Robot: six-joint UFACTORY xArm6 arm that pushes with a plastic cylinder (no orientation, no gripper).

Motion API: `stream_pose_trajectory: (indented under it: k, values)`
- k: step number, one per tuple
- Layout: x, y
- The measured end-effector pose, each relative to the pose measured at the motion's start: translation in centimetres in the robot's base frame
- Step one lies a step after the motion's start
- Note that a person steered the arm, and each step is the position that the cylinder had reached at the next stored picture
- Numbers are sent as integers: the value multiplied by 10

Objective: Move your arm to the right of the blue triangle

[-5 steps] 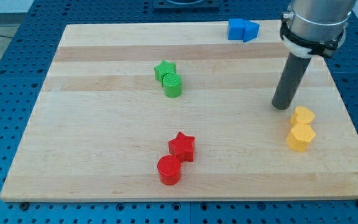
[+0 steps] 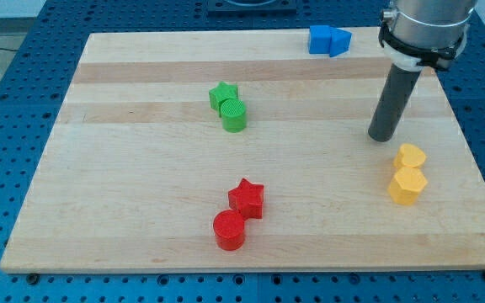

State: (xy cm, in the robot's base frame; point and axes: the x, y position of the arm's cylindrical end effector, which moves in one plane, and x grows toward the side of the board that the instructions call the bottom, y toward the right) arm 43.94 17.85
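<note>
My tip (image 2: 382, 137) rests on the wooden board (image 2: 141, 194), holding nothing, just beyond the yellow heart (image 2: 411, 156) and yellow hexagon (image 2: 408, 185). The blue triangle (image 2: 339, 41) sits at the far edge, touching the blue cube (image 2: 320, 39) on its left, well beyond my tip and slightly left

tip (image 2: 381, 137) below-right of triangle (image 2: 338, 41) | above heart (image 2: 410, 156)

My tip (image 2: 382, 137) rests on the worktop (image 2: 141, 185), below and right of the blue triangle (image 2: 339, 41), above the yellow heart (image 2: 410, 156).
</note>
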Motion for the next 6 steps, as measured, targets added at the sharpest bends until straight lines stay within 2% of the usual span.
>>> stream_pose_trajectory:
  k: [1,2,3,5,6]
  values:
    - [0,0]
    - [-26,-13]
    - [-31,-49]
    - [-40,-44]
    - [-84,-44]
